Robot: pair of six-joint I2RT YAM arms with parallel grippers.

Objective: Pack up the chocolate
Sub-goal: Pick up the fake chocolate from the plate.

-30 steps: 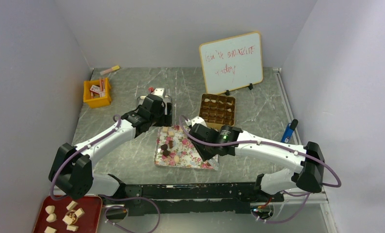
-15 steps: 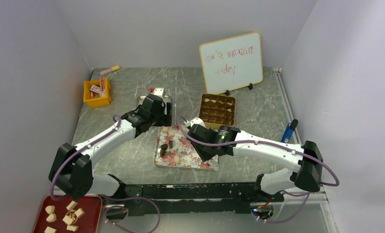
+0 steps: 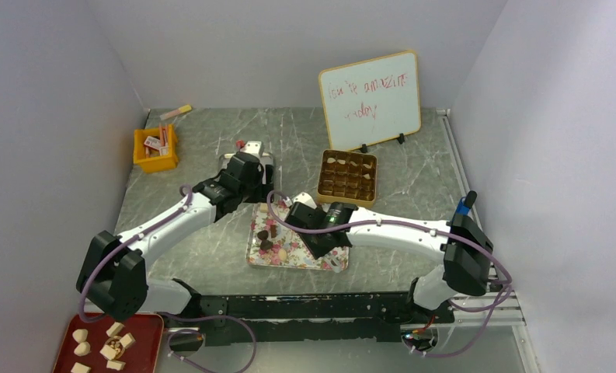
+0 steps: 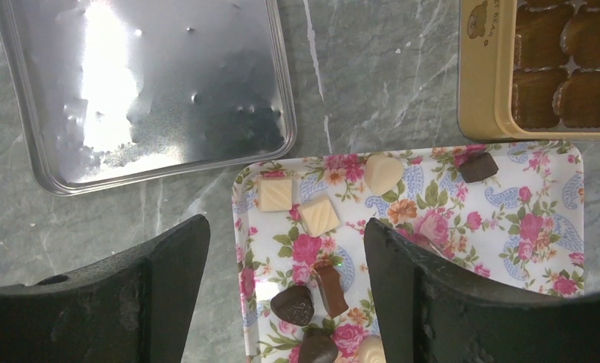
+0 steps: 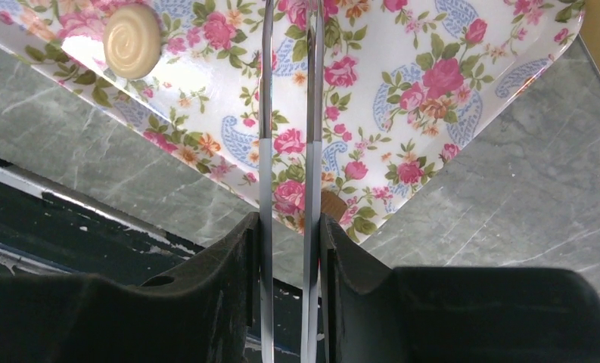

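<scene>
Metal tongs [image 5: 266,113] gripped — right end effector [image 5: 289,227] extended over floral tray [image 5: 448,98].

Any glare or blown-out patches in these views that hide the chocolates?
Left wrist: hard glare blows out part of the silver lid; the chocolates are sharp. Right wrist: metal tongs crisp; small bright sheen on the floral tray beside a cream chocolate. Top external: even light.
</scene>
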